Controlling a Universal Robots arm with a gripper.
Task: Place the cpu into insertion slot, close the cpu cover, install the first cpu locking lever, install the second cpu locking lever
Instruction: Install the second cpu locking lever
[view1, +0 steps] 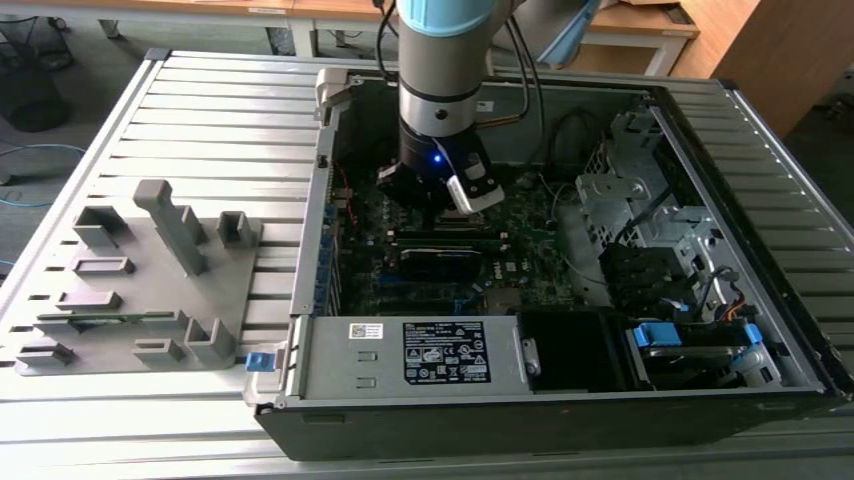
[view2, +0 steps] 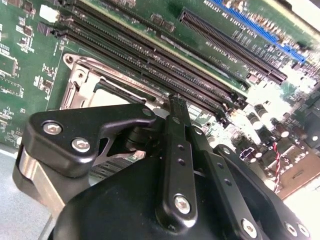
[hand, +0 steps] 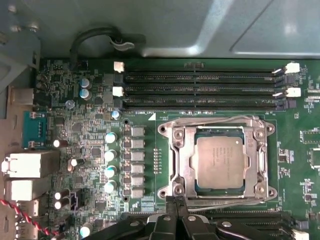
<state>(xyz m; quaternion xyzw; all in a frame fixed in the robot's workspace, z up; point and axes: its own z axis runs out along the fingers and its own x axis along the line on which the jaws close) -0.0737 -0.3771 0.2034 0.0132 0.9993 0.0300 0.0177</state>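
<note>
First wrist view places the cpu (hand: 220, 161) directly ahead of the gripper (hand: 176, 210), seated flat in the insertion slot (hand: 218, 190) with its dull metal top facing up. The cpu cover (hand: 184, 161) lies down over the socket, its frame surrounding the chip and the chip visible through the window. Thin wire locking levers (hand: 215, 119) run along the socket's edges; the near one (hand: 220, 202) lies just beyond the fingertips, its long axis crossing the direction in which the fingers point. Whether either lever is latched cannot be determined.

In both wrist views the gripper's two fingers are pressed together at the tips, with nothing visible between them. In the second wrist view the closed tips (view2: 176, 104) stand at the edge of the socket frame (view2: 82, 82), beside the memory slots (view2: 150, 55); contact with a lever cannot be confirmed.

Exterior view shows the arm (view1: 441, 60) reaching straight down into the open computer case (view1: 310, 250), with the gripper (view1: 434, 205) low over the motherboard (view1: 527, 265), far from the power supply box (view1: 407, 355).

Judgement: chip placement and cover closure appear complete; work now concerns the near lever.
</note>
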